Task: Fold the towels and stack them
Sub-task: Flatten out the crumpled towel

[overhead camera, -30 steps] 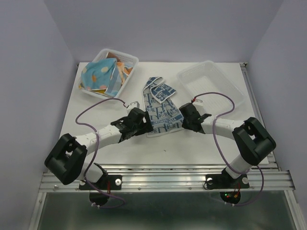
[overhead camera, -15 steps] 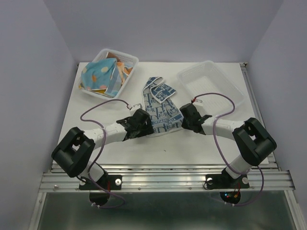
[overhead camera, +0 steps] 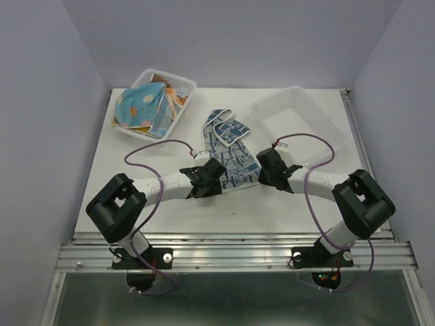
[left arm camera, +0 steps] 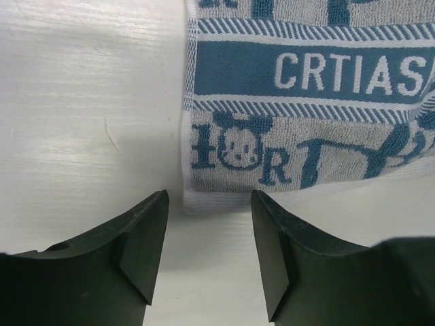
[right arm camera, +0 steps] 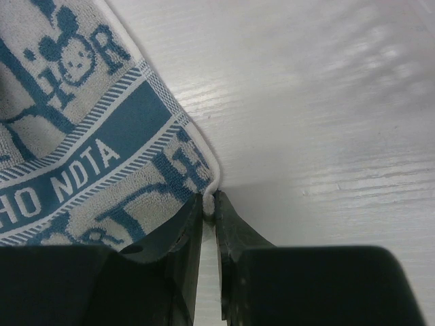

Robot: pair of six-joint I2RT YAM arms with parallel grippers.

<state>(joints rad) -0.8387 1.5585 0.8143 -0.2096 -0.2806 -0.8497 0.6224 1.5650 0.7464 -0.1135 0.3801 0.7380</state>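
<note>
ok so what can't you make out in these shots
Top view: towel near corners, under left claw and right claw.
Right wrist: how much corner the right claw pinches, hidden by its fingers.
Left wrist: towel cut off top and right.
Top view: basket lower towels, under the blue one.

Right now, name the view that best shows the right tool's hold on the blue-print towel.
Right wrist: the right tool is shut on the towel's white edge, close up. Top external shows the tool's body hiding the contact. Left wrist shows only another towel corner.

The blue-print towel [overhead camera: 230,151] lies crumpled on the table [overhead camera: 272,210] between the left arm [overhead camera: 170,184] and right arm [overhead camera: 319,180].
</note>
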